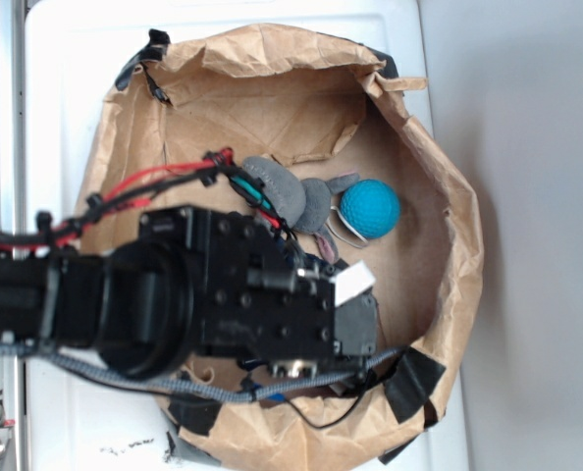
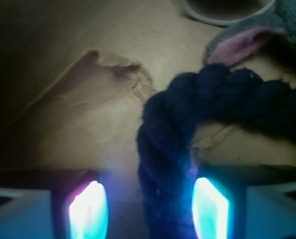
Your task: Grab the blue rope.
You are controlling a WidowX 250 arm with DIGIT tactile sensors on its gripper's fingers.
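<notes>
The blue rope (image 2: pixel 188 104) is a thick, dark navy twist lying on the brown paper floor. In the wrist view it bends from the right down between my fingers. My gripper (image 2: pixel 149 209) is open around it. The rope lies close to the right glowing pad (image 2: pixel 210 209), with a gap to the left pad (image 2: pixel 88 209). In the exterior view my gripper (image 1: pixel 355 304) is low inside the paper bag, and the arm hides the rope.
The crumpled brown paper bag wall (image 1: pixel 449 196) rings the work area. A grey plush toy (image 1: pixel 291 191) and a teal ball (image 1: pixel 370 208) lie just beyond the gripper; the plush's pink ear (image 2: pixel 242 42) is near the rope. A grey braided cable (image 1: pixel 125 378) hangs under the arm.
</notes>
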